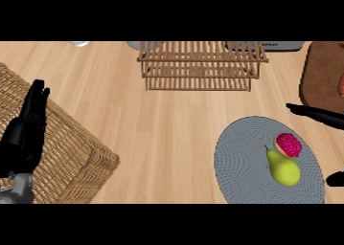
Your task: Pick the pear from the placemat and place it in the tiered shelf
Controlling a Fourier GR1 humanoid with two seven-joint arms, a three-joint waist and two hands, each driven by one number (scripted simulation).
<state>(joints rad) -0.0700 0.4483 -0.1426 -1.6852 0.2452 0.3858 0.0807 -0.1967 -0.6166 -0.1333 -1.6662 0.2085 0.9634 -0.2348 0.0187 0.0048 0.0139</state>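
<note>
Right robot hand: hangs at 3 o'clock of the view, spread wide, fingers straight toward 9 o'clock, thumb low, nothing held.

Pear: lies on the grey placemat, toward the mat's 4 o'clock side. Long axis runs 11 to 5 o'clock, stem end at 11, just beside a red-fleshed fruit half. Sits toward 8 o'clock from the right fingers, near.

Left robot hand: rests open at 9 o'clock over a wicker basket, fingers up, well apart from the pear.

Likely a right-hand job, closing across the pear's narrow width.

Tiered shelf: stands at 12 o'clock on the worktop, toward 11 o'clock from the pear.
</note>
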